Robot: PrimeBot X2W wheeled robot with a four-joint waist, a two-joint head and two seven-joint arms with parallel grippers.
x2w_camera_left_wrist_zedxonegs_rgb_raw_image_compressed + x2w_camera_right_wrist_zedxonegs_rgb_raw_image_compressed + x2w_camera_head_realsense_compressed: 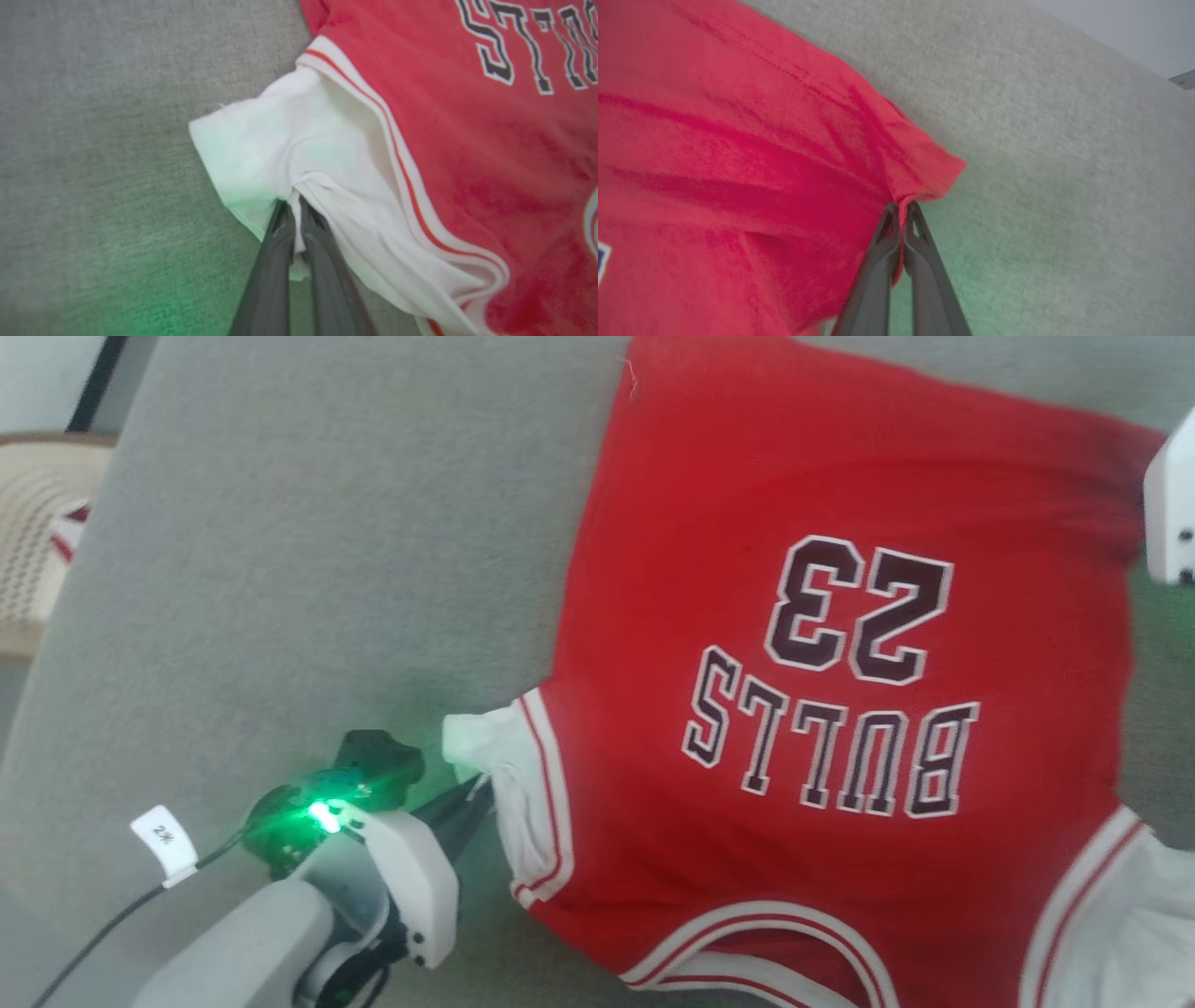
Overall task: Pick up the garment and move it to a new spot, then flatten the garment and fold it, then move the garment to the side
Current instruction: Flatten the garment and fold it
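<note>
The garment (pixel 840 616), a red T-shirt with white sleeves and a dark "23" and "BULLS" print, lies spread on a grey felt surface, neckline toward me. My left gripper (pixel 481 789) is shut on the white left sleeve (pixel 299 154), the cloth bunched between its dark fingers (pixel 275 261). In the right wrist view my right gripper (pixel 901 210) is shut on a corner of the red hem (pixel 924 172), with creases pulled toward the pinch. A pale piece of the right arm (pixel 1172 513) shows at the head view's right edge.
The grey felt table (pixel 327 569) stretches wide to the left of the shirt. A beige woven chair (pixel 37 523) stands beyond its left edge. A cable with a white tag (pixel 163 840) trails from my left wrist.
</note>
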